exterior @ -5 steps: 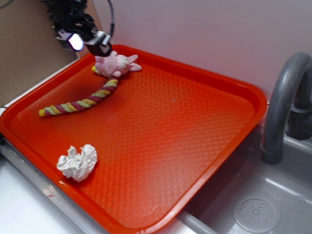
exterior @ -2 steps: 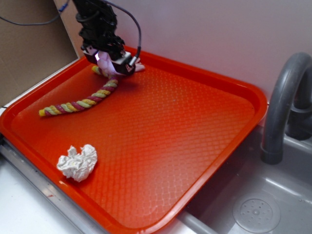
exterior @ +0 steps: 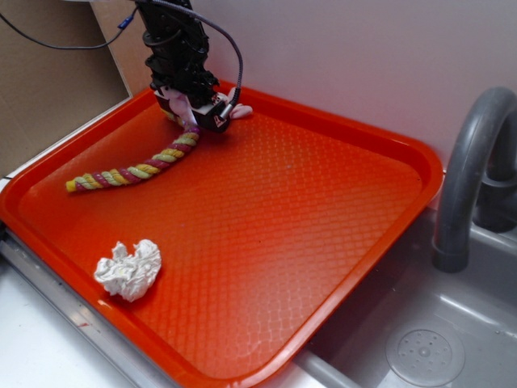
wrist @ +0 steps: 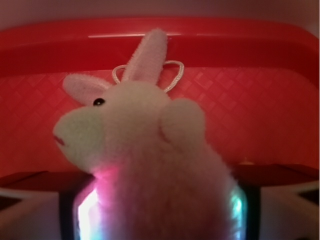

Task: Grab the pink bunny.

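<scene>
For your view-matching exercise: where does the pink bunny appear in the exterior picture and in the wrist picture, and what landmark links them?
Exterior: the pink bunny sits at the far left corner of the tray, mostly hidden under the end effector.
Wrist: the bunny fills the centre, ears up.
Shared landmark: the red tray's far rim behind the bunny.

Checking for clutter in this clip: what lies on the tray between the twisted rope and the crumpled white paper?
Nothing. In the exterior view the orange tray is bare between the twisted rope and the crumpled white paper.

White wall (exterior: 347,56), grey sink (exterior: 436,331).
</scene>
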Tool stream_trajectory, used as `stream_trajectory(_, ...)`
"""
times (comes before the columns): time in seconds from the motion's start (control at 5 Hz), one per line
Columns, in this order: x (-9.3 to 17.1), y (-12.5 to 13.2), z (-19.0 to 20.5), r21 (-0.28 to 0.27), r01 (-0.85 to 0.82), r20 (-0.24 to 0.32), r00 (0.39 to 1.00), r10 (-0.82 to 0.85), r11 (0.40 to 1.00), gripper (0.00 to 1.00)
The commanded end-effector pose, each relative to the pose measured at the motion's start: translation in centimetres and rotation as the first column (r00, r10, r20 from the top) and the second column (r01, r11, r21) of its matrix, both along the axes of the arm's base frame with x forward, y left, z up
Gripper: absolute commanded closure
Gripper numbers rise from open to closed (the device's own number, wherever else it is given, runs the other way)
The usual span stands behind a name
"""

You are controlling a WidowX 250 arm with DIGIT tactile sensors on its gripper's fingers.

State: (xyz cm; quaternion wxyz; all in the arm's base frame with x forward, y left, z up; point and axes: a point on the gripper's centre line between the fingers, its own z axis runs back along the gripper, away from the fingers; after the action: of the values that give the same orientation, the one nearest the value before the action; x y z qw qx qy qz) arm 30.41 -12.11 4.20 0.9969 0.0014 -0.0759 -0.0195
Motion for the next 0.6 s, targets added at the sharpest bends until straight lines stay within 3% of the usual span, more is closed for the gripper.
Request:
stream_trajectory(0.0, -2.4, -1.6, 5.7, -0.027, 0.063, 0.023, 0.998, -0.063, 0.998, 1.0)
stream_trajectory(0.2, -4.9, -1.9, 9.4, -0.055, 0.074, -0.013, 0.997, -0.075, 0.996, 1.0)
stream_trajectory(0.4, -7.2, -1.9, 12.5, -0.058, 0.097, -0.009, 0.995, -0.098, 0.994, 1.0)
